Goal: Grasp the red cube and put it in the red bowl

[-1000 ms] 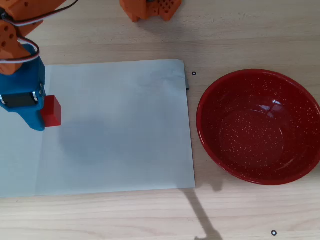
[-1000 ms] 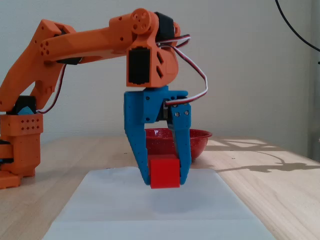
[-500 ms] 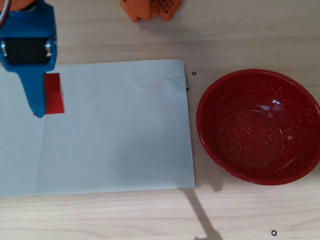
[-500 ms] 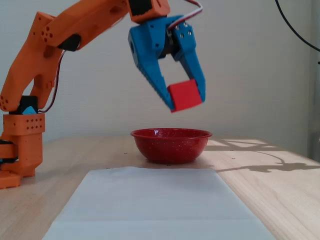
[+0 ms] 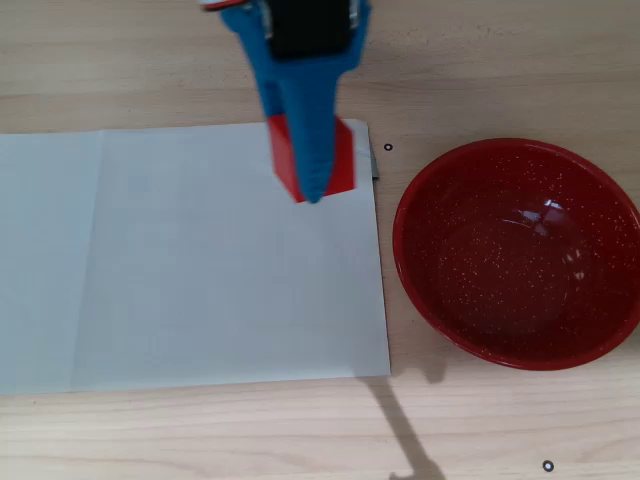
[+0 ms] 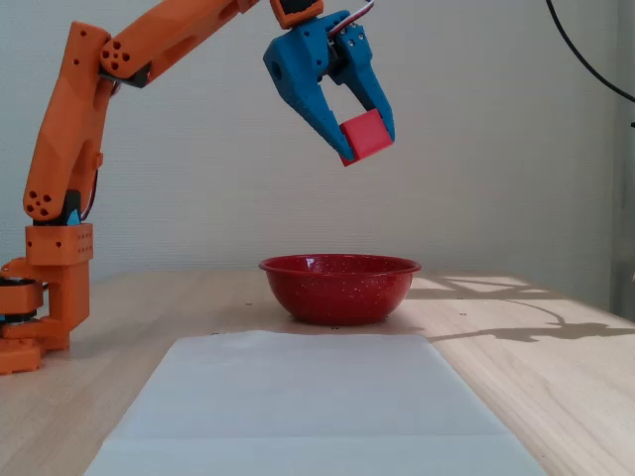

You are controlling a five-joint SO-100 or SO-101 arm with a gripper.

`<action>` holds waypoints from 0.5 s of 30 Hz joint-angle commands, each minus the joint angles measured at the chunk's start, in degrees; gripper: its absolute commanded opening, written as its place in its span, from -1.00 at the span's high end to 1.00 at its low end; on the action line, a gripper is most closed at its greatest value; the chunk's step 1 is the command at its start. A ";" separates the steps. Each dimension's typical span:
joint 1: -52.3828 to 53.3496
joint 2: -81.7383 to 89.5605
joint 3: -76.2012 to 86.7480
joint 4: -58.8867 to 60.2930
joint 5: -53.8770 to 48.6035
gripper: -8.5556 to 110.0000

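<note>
The small matte bright-red cube (image 6: 365,135) is held clamped between the fingers of the blue two-finger gripper (image 6: 363,142), high above the table. The carrying step is judged in hand; next, the cube is to be lowered over the glossy speckled dark-red bowl (image 6: 339,288) and released.

gripper (image 5: 312,190) clamps red cube (image 5: 343,160) over white sheet's (image 5: 190,270) upper right | red bowl (image 5: 517,253) sits right, on table (image 5: 200,430)
</note>
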 commanded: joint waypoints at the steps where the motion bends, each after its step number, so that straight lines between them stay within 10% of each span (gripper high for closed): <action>1: 5.71 9.58 -0.79 5.98 -3.87 0.85; 15: 24.35 13.89 23.55 -18.54 -14.77 0.85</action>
